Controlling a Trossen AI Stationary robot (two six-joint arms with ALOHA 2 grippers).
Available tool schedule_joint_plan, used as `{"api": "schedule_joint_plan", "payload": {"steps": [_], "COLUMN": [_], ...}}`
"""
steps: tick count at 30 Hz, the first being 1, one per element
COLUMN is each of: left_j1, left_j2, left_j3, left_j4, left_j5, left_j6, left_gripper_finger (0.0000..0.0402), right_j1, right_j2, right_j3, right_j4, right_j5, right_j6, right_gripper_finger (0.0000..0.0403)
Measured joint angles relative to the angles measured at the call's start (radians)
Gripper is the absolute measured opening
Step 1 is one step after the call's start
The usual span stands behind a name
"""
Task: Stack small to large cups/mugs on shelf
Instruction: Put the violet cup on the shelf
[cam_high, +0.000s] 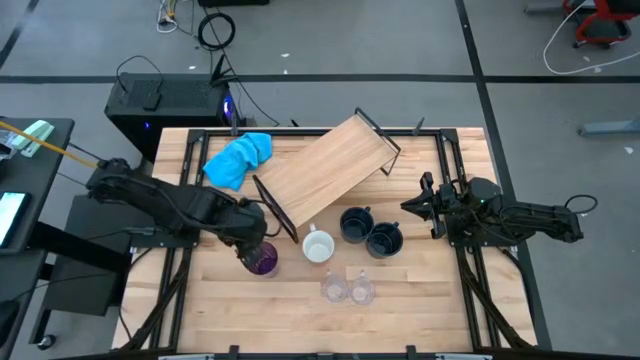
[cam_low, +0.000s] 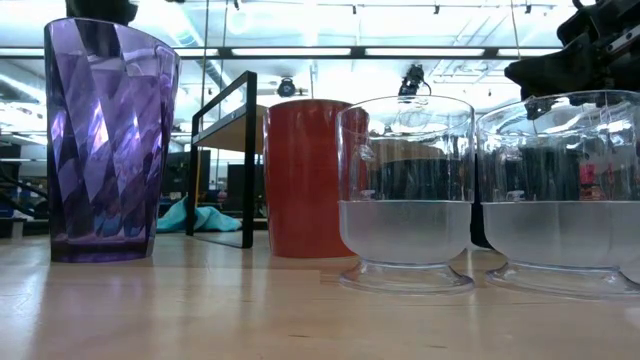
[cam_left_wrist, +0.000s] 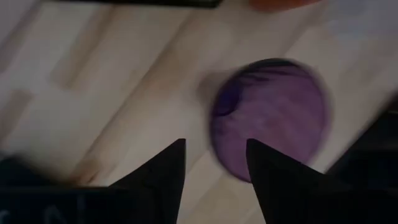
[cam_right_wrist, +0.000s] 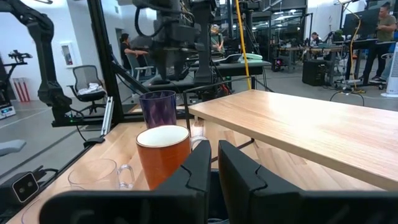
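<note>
Landmark: white mug (cam_high: 318, 246), upright on counter (cam_high: 220, 300) at shelf's near end.
Blue cloth (cam_high: 238, 158) far left of mug, beside shelf.
Left hand (cam_high: 255, 252) left of mug, directly over purple tumbler (cam_high: 263, 261); fingers (cam_left_wrist: 163, 171) apart, tumbler stands free on counter.
Shelf (cam_high: 325, 168) slants away behind mug.
Two clear glasses (cam_high: 346, 289) just in front of mug.
Two navy mugs (cam_high: 368, 231) right of mug, touching each other.
Right hand (cam_high: 417, 204) well right of mug, fingers together, holding nothing.

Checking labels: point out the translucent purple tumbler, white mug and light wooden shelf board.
Translucent purple tumbler (cam_low: 105, 140): low view, middle of its wall.
White mug (cam_high: 318, 246): high view, its open top.
Light wooden shelf board (cam_high: 325, 165): high view, bare board centre.
</note>
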Motion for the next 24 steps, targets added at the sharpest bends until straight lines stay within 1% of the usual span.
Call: {"api": "schedule_joint_plan", "payload": {"steps": [2,10,24], "left_j1": [0.006,0.01,0.01], "left_j2": [0.02,0.065,0.076], "left_j3": [0.011,0.013,0.013], "left_j4": [-0.033,-0.031,-0.006], "left_j5": [0.0,0.002,0.004], "left_j6": [0.0,0.011,0.007], "left_gripper_finger": [0.0175,0.0178,0.0173], "right_j1": [0.0,0.0,0.0], "right_j2": [0.0,0.0,0.0], "right_j3": [0.0,0.0,0.0], "right_j4": [-0.002,-0.009,-0.009], "right_j5": [0.0,0.0,0.0], "right_j6": [0.0,0.0,0.0], "right_gripper_finger": [0.0039,0.0039,0.0039]}}
